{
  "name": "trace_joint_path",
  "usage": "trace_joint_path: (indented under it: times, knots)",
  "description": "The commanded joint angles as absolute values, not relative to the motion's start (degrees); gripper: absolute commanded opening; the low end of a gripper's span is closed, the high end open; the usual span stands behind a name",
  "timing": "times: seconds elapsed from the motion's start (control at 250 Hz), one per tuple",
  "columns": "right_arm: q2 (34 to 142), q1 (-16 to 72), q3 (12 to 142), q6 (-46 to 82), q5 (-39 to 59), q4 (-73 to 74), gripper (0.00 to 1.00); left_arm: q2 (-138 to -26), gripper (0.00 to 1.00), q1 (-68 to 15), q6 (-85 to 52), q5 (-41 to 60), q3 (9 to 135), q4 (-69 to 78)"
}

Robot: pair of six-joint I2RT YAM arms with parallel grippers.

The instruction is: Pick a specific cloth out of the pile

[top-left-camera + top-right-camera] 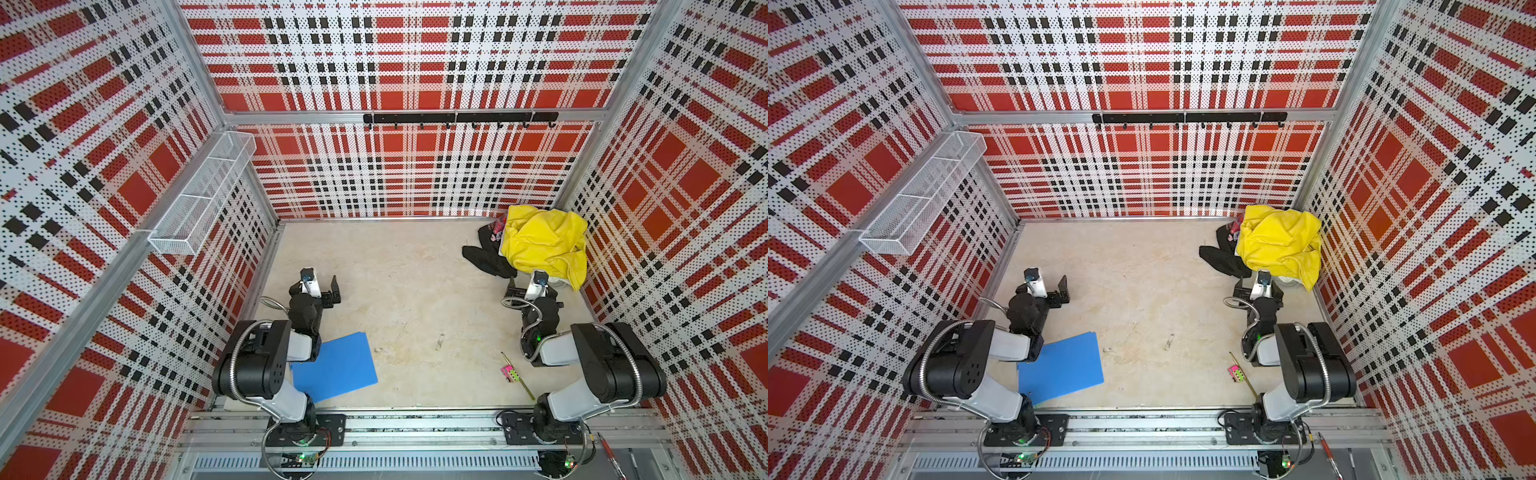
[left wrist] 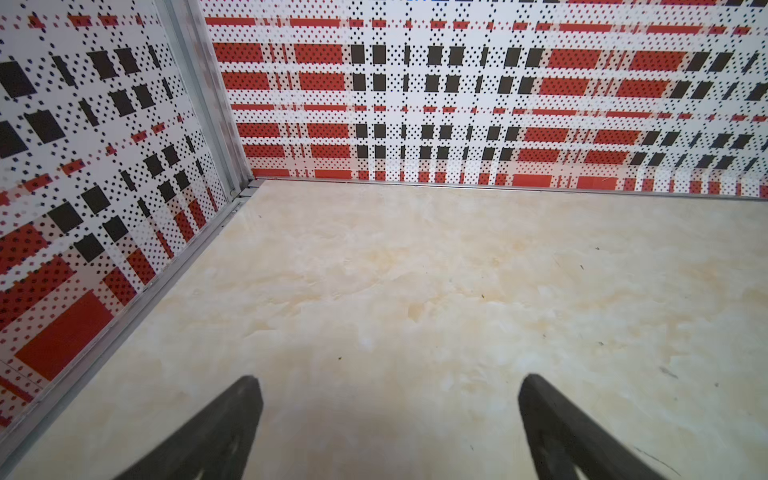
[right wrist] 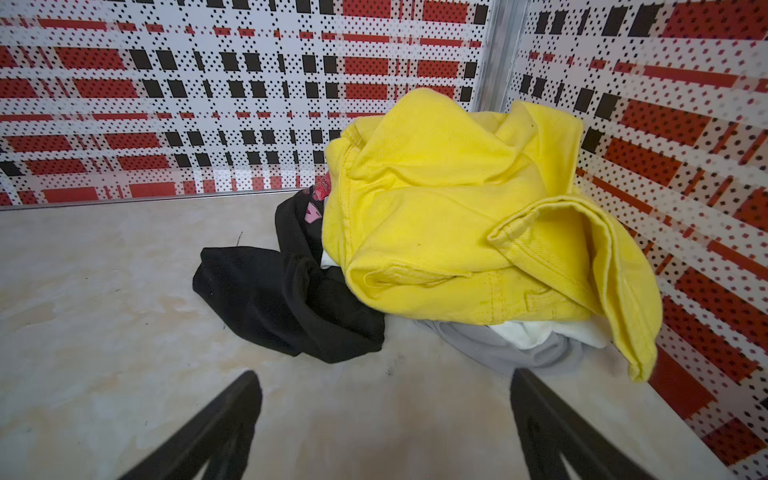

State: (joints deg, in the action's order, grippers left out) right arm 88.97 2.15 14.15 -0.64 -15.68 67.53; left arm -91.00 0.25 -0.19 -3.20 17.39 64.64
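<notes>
Wide-spread right hand point(image 3: 384, 374) hovers near the cloth point(image 3: 286, 303) poking from the pile point(image 3: 436, 216)

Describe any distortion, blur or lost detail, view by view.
In both top views the wide lens bows the walls and the black cloth shows few folds; in the right wrist view the yellow cloth is crisp to its seams but the right gripper is soft; in the left wrist view the left gripper is soft too.
</notes>
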Motion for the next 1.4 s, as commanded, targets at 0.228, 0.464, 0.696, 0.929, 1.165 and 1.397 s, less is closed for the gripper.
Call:
trace_joint_path:
  times: [0.228,0.464,0.696,0.929,1.165,1.397]
  knots:
    - [89.3,2.6,14.5,-0.9,-17.2,71.2,1.00,-90.2,0.99,0.1,-0.6,-2.8,17.6,65.7]
    - [89.3,2.5,14.6,-1.0,-17.1,71.2,1.00,-90.2,0.99,0.1,-0.5,-2.8,17.6,65.7]
    - [89.4,2.6,14.7,-1.0,-17.0,71.1,1.00,-90.2,0.99,0.1,-0.6,-2.8,17.6,65.7]
    - [89.4,2.5,14.8,-0.9,-16.9,71.1,1.00,-90.2,0.99,0.1,-0.5,-2.7,17.6,65.7]
    - [89.3,2.5,14.8,-0.7,-16.9,70.8,1.00,-90.0,0.99,1.4,-1.1,0.5,17.2,66.3]
    - [88.8,2.5,12.4,-1.0,-16.7,75.1,1.00,-86.2,0.99,1.7,-1.5,0.8,15.1,66.9]
